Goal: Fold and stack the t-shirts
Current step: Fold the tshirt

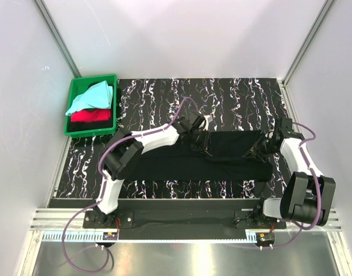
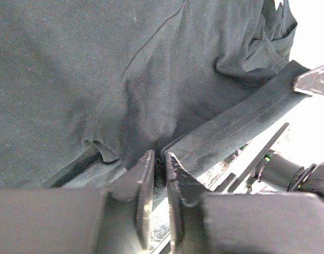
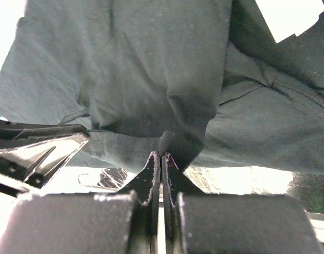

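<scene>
A large black t-shirt lies spread across the middle of the tabletop, partly folded over itself. Near the shirt's middle, my left gripper has its jaws nearly together on a fold of the dark cloth at their tips. My right gripper is at the shirt's right end. Its jaws are shut, with a pucker of the black fabric pinched at their tips. A pale aqua t-shirt and a red t-shirt lie bunched in the crate.
The green plastic crate stands at the table's back left corner. White walls enclose the black, white-streaked tabletop on three sides. A metal rail with both arm bases runs along the near edge.
</scene>
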